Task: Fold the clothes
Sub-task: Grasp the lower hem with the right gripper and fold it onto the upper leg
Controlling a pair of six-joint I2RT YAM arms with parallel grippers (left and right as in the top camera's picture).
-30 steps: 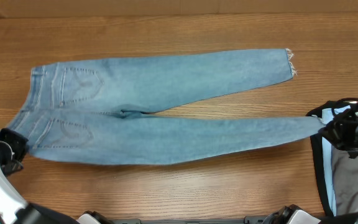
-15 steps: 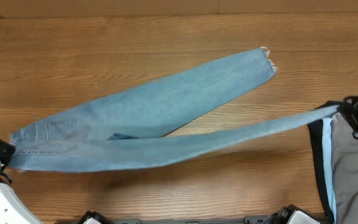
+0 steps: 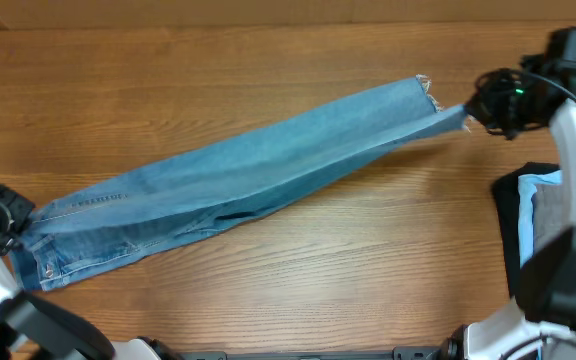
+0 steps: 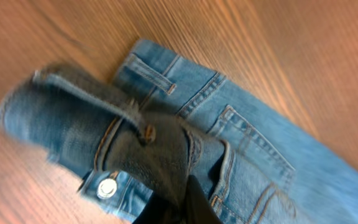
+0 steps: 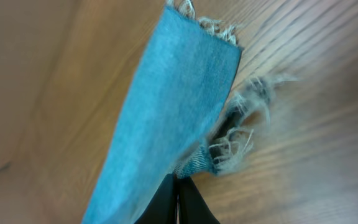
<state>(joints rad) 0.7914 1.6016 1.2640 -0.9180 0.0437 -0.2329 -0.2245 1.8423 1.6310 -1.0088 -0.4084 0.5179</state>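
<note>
**Jeans stretched corner to corner between two closed end effectors**

**Overhead.** The jeans (image 3: 248, 170) lie as one long band across the tabletop (image 3: 218, 60). They run from the waist at your lower left to the frayed hems at the upper right, and one leg lies over the other. The left end effector (image 3: 13, 215) sits at the waist end, closed on the denim there. The right end effector (image 3: 483, 105) sits just past the hems, and a strip of cloth is drawn taut into it. At the right edge, well apart from the jeans, is a pile of garments (image 3: 533, 195) in black, pale cyan and grey, partly hidden by the right arm.

**Left wrist.** Here you see the waist bunched into a raised fold. Dark fingers (image 4: 176, 208) enter from the bottom edge and are closed tight on that fold. A metal button (image 4: 107, 186) shows below the fold and a belt loop (image 4: 151, 71) above it. Stitched seams run off to the right over flat denim that rests on the wood.

**Right wrist.** One leg rises from the bottom edge as a bright blue sheet ending in a frayed hem (image 5: 204, 25). The fingers (image 5: 188, 205) are pressed together with no gap visible, pinching the cloth. A second ragged fringe (image 5: 244, 140) hangs beside them, above the wood grain.
</note>
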